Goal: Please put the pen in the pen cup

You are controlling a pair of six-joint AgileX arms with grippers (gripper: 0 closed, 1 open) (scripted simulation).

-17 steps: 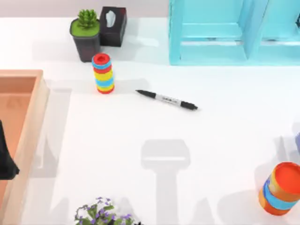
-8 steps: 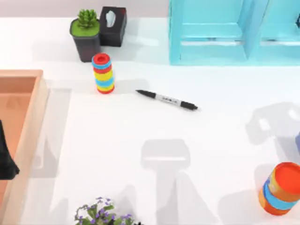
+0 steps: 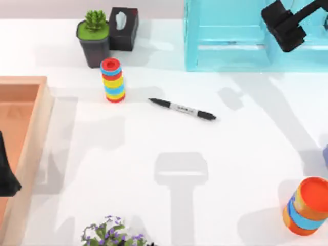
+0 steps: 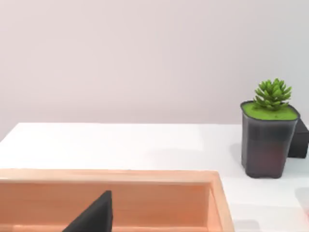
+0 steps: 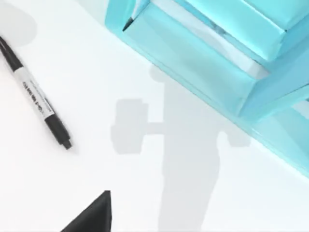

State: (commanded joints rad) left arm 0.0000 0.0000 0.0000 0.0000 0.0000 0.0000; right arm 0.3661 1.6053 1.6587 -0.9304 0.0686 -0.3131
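The right gripper is raised over the turquoise open-front shelf unit at the far right of the table; whether its fingers are spread or closed cannot be told. The slim black marker pen with a white-grey labelled middle lies flat on the white table, to the left of and nearer than this gripper, well apart from it. Bare tabletop surrounds the pen on all sides. The red-yellow-blue striped cylinder stands left of the pen. The orange cup with a blue band stands at the near right edge. The pale blue-purple pen cup appears as a sliver at the right edge. The left arm is parked over the wooden tray.
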